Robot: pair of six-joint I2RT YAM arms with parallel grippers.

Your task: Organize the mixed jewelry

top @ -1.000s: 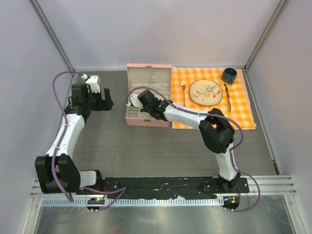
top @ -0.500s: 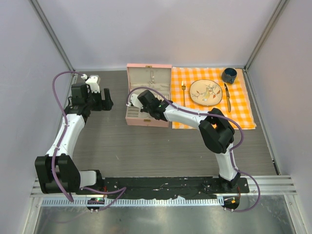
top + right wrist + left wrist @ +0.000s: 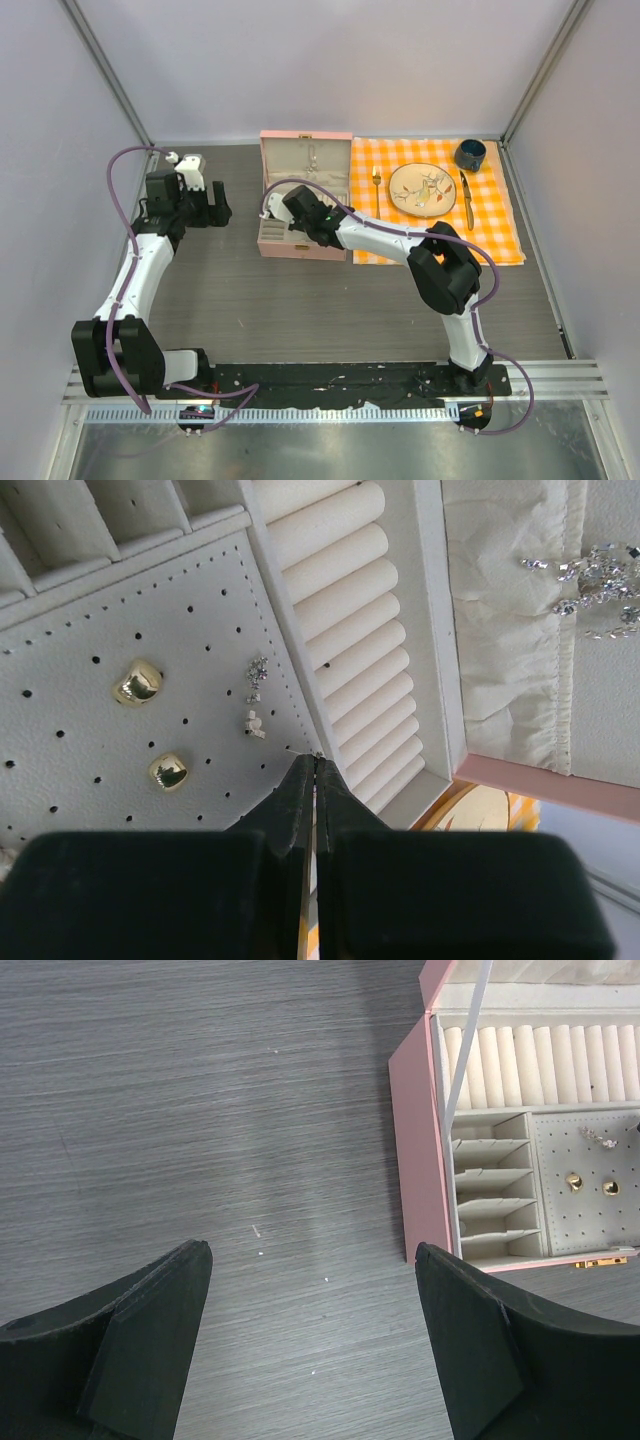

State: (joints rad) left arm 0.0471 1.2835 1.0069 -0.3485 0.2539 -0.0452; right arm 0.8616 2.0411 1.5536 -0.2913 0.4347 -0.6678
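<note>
Bare tabletop (image 3: 200, 1110) spreads from nine to twelve o'clock of the left gripper (image 3: 312, 1256). The pink case (image 3: 418, 1170) walls off two o'clock.

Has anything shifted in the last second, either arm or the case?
Nothing visibly changed. The right gripper stays shut, its tips over the perforated panel inside the open pink case. The left gripper stays open over the table, left of the case. The case has not moved.

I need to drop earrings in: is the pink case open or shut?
Open: the pink case has its lid back, exposing ring rolls and a perforated panel inside.
</note>
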